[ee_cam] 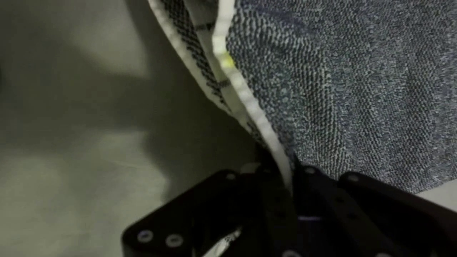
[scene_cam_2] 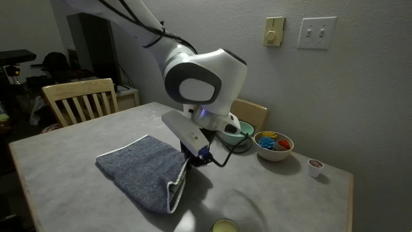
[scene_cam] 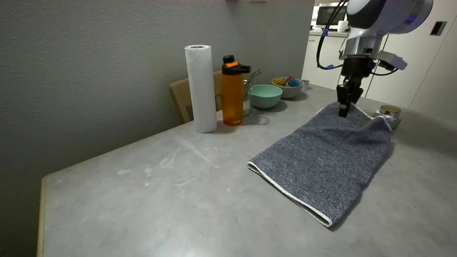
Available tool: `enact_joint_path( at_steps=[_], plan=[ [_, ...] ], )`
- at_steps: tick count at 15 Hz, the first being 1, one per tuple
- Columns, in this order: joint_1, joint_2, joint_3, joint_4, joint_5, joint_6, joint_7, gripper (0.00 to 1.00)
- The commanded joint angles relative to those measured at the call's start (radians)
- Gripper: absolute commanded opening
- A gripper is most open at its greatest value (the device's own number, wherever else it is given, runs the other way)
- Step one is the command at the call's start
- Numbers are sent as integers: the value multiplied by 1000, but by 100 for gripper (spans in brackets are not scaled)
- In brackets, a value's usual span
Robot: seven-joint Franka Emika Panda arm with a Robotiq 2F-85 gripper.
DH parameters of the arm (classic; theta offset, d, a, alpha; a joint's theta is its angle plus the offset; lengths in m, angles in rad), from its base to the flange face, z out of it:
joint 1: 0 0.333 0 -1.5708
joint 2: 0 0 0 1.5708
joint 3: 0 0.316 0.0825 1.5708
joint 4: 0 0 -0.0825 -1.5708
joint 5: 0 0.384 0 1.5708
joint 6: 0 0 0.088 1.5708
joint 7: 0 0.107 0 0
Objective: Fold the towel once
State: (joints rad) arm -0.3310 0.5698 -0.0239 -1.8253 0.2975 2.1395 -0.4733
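Note:
The dark grey towel (scene_cam: 321,160) lies lengthwise on the table in two layers, and it also shows in an exterior view (scene_cam_2: 145,174) and the wrist view (ee_cam: 357,89). White trim runs along its ends. The end at the gripper is raised, and its layers gape beside the gripper, showing a pale striped inner side. My gripper (scene_cam: 345,107) is shut on the trimmed edge of this end. In the wrist view the trim runs in between the fingertips (ee_cam: 285,171). I cannot tell whether both layers are pinched. In an exterior view the wrist hides the fingertips.
A glass jar (scene_cam: 390,116) stands close beside the raised towel end. A paper roll (scene_cam: 201,92), an orange bottle (scene_cam: 232,98), a green bowl (scene_cam: 265,97) and a white bowl (scene_cam_2: 273,154) of colourful items stand along the wall side. A small cup (scene_cam_2: 314,168) stands near a corner.

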Motion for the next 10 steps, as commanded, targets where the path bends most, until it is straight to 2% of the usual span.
enact_joint_path(
  at_steps=[1, 5, 10],
  plan=[
    [32, -69, -2, -8, -45, -41, 46, 2],
    [87, -118, 19, -5, -41, -122, 91, 2],
    [182, -161, 34, -16, -47, -160, 195, 2]
  ],
)
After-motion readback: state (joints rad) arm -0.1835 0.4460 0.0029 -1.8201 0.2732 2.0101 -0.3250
